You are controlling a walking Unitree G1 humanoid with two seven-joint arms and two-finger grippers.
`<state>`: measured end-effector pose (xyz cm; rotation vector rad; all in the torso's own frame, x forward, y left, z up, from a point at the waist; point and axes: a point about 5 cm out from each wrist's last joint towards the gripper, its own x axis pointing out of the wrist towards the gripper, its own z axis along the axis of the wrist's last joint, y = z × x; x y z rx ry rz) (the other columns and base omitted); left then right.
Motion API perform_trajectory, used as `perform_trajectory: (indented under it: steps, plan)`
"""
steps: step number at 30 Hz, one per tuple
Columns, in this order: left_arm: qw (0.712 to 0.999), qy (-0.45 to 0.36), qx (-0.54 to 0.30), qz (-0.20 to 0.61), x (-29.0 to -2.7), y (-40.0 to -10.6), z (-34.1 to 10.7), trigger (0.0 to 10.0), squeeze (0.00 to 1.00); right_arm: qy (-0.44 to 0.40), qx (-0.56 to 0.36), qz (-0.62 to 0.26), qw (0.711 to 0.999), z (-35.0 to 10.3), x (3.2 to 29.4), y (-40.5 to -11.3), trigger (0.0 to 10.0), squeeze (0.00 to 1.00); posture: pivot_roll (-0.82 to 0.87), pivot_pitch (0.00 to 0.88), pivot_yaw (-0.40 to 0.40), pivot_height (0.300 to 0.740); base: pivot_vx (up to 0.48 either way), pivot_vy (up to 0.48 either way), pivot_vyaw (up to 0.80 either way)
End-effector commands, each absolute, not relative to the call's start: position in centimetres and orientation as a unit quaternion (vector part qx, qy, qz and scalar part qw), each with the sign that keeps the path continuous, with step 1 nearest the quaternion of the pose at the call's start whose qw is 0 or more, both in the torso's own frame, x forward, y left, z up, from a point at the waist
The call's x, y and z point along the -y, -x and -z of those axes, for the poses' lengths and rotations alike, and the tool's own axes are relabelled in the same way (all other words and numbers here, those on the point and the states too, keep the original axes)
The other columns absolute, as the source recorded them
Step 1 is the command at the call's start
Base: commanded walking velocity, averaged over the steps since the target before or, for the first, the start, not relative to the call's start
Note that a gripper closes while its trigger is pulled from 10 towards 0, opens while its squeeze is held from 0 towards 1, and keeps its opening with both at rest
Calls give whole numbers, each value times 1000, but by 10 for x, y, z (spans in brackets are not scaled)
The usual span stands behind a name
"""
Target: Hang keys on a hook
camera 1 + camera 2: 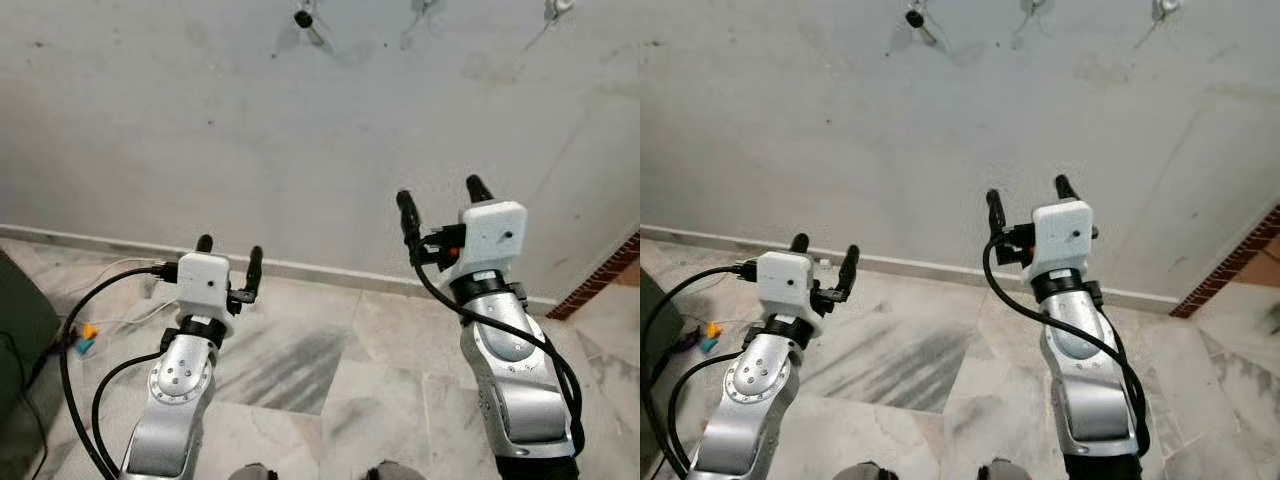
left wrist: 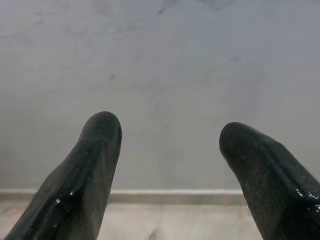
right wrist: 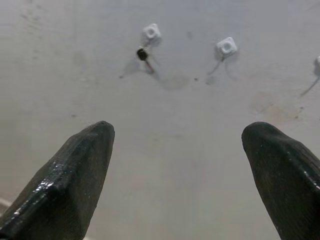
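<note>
Grey plaster wall point(image 1: 200, 130) ahead, scuffed and stained, meeting a marble tile floor point(image 1: 300, 370) along a pale baseboard point(image 1: 320, 272).

High on that wall, three small white hooks in a row: first hook point(image 3: 151, 32), second hook point(image 3: 226, 46), third hook point(image 3: 318, 62) cut by the picture's edge. Hanging from the first hook, a small dark item point(image 3: 143, 54) with a thin piece trailing below it against the wall; too small to tell whether keys or something else. Same dark item also visible at the top of the head view point(image 1: 303, 19). Nothing seen hanging on the second hook beyond a thin shadow line.

Below the hooks and well apart from them, right gripper point(image 1: 436, 197) raised in front of the wall, black fingers point(image 3: 75, 175) spread wide and holding nothing, pointed up toward the first and second hooks. Black cable point(image 1: 450, 300) looping down along the right arm.

Lower and further from the hooks, left gripper point(image 1: 229, 250) held near baseboard height, fingers point(image 2: 85, 180) likewise apart and bare, facing plain wall and the baseboard strip. Black cables point(image 1: 80, 340) curving off the left arm toward the floor.

Far from the hooks, a dark object point(image 1: 20, 320) at the floor's left edge, small orange and teal bits point(image 1: 86, 338) beside it, and a brick-red strip point(image 1: 600, 280) low on the wall's right end.
</note>
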<state>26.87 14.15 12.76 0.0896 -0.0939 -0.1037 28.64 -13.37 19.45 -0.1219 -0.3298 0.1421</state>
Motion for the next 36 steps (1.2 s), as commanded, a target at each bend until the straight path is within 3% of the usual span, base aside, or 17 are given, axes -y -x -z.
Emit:
perform_trajectory:
  steps: [1,7,13,36]
  plan:
    - [996,-43,45,62,-138,-268,-127,10000,0,62,164,-66,982,-195,138,-285,10000,710,-11,138,29,740,-285,0,0]
    - [996,-43,45,66,-137,-269,-127,10000,0,58,160,-61,984,-193,139,-285,10000,710,-14,139,33,740,-310,0,0]
    - [996,-44,45,69,-137,-269,-127,10000,0,54,156,-58,985,-193,140,-285,10000,624,-18,143,36,740,-205,0,0]
    - [996,-42,44,70,-136,-272,-127,10000,0,53,151,-54,986,-192,143,-287,10000,616,-21,144,33,740,-72,0,0]
